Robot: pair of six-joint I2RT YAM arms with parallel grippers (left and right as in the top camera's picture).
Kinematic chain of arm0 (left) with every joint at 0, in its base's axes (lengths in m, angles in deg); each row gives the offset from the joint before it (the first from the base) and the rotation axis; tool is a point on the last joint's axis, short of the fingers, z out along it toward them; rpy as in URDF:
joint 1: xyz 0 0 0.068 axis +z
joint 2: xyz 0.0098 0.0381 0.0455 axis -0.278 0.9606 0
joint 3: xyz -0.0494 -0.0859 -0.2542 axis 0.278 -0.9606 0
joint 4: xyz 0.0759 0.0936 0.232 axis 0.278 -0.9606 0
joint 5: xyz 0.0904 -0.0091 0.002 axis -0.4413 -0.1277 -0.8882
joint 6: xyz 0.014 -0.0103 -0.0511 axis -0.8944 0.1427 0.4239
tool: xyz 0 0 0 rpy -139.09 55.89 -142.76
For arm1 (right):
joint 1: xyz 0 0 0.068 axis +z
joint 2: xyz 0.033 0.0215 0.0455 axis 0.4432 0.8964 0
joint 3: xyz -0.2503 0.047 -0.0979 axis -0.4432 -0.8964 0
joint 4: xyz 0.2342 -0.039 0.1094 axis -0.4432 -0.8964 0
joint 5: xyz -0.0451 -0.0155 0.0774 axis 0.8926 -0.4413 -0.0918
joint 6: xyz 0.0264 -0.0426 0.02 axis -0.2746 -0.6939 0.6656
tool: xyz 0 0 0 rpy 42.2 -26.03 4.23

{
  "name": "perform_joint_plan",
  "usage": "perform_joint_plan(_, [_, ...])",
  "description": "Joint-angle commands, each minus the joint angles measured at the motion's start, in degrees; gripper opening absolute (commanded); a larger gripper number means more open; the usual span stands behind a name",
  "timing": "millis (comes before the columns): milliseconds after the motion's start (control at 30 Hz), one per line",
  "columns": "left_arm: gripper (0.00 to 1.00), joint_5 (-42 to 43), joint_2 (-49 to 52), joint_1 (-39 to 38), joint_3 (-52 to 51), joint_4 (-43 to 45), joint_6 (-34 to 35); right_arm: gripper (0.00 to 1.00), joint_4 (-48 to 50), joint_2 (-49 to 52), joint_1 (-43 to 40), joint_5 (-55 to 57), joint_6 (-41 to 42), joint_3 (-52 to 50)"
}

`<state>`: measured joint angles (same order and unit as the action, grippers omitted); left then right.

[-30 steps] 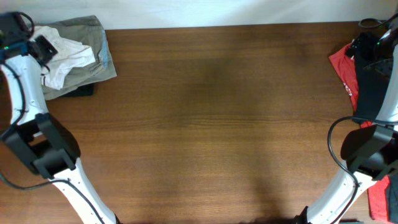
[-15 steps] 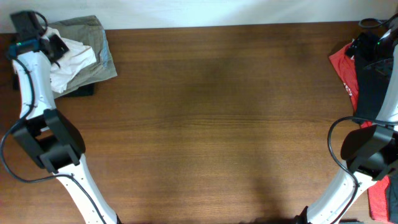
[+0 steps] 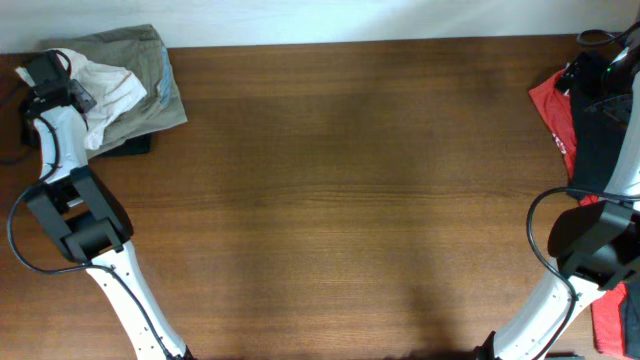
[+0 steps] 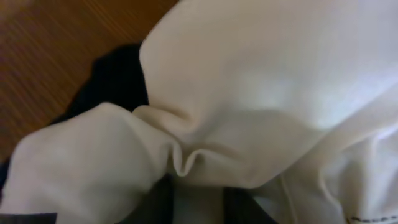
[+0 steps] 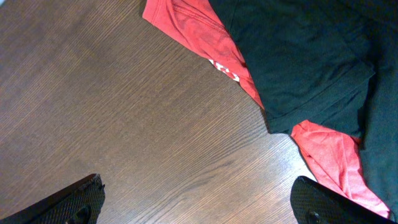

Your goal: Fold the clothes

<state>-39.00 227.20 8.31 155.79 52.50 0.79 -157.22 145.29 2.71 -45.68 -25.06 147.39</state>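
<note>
A crumpled white garment (image 3: 108, 88) lies on an olive garment (image 3: 145, 55) at the table's far left corner. My left gripper (image 3: 68, 88) is at its left edge. In the left wrist view the white cloth (image 4: 261, 93) fills the frame and a fold of it sits between the dark fingers (image 4: 155, 202), and the gripper is opening. My right gripper (image 5: 199, 202) is open wide and empty over bare wood, next to a red garment (image 5: 199, 31) and a black garment (image 5: 298, 56) that overlaps it at the far right edge (image 3: 550, 110).
A dark flat item (image 3: 125, 148) sticks out from under the olive garment. More red cloth (image 3: 612, 310) hangs at the near right corner. The brown wooden table (image 3: 340, 200) stretches between the two piles.
My left gripper came down toward the table. The white garment has stayed in about the same place. The right arm has not moved.
</note>
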Motion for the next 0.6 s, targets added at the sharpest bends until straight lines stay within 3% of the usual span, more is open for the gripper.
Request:
perform_joint_plan(0, [0.46,-2.97,-2.67,0.31,1.49,-1.49,-1.55,0.99,-0.07,-0.26,0.0,0.72,0.5,0.31])
perform_joint_plan(133, [0.98,-2.97,-12.37,-2.03,1.64,-5.57,-1.51,0.99,-0.07,-0.26,0.0,0.72,0.5,0.31])
perform_joint_plan(267, [0.99,-2.47,-23.5,-5.9,1.64,-10.38,-1.49,0.99,-0.07,-0.26,0.0,0.72,0.5,0.31])
perform_joint_plan(467, [0.99,19.76,-39.63,-13.29,1.64,-29.68,-1.49,0.99,-0.07,-0.26,0.0,0.72,0.5,0.31])
perform_joint_plan(567, [0.99,28.09,-42.77,-16.26,1.64,-40.61,-1.49,0.99,0.09,-0.26,0.0,0.42,0.55,0.31])
